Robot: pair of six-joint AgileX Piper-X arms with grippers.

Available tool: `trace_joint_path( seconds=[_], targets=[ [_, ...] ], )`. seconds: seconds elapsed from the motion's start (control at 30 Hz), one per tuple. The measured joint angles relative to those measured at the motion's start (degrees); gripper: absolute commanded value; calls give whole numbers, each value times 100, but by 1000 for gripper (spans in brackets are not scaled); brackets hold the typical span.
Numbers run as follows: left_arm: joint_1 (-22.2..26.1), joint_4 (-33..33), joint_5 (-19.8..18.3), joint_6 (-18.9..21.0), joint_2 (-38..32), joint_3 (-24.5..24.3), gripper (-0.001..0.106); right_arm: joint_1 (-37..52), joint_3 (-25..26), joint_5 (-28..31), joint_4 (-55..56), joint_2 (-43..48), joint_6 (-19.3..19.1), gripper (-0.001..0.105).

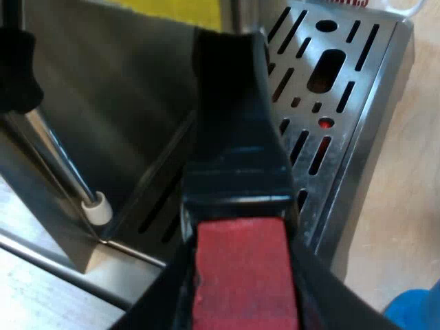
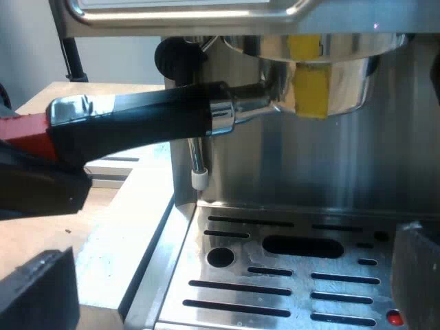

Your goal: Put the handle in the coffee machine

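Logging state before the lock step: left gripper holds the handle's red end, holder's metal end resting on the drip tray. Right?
Not resting on the drip tray. The right wrist view shows the holder's metal end raised at the machine's front, well above the tray. The rest stands: the left gripper holds the handle's red end.

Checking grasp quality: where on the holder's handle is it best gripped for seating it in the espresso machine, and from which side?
Grip the handle at its red end, coming from the free end, away from the espresso machine. The handle juts out roughly level from the metal holder under the machine's front, so only that end is clear. The left gripper grips there.
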State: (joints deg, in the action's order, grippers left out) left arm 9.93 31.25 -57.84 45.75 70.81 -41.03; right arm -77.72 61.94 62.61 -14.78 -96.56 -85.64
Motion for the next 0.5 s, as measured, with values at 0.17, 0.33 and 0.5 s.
trace_joint_path(
  seconds=[0.17,0.33,0.5],
  targets=[
    [0,0,49,-66,-59,0,0,0,0,0,0,0,0,93],
    [0,26,153,-14,-62,-103,0,0,0,0,0,0,0,93],
    [0,4,131,182,-62,-174,0,0,0,0,0,0,0,93]
  ],
)
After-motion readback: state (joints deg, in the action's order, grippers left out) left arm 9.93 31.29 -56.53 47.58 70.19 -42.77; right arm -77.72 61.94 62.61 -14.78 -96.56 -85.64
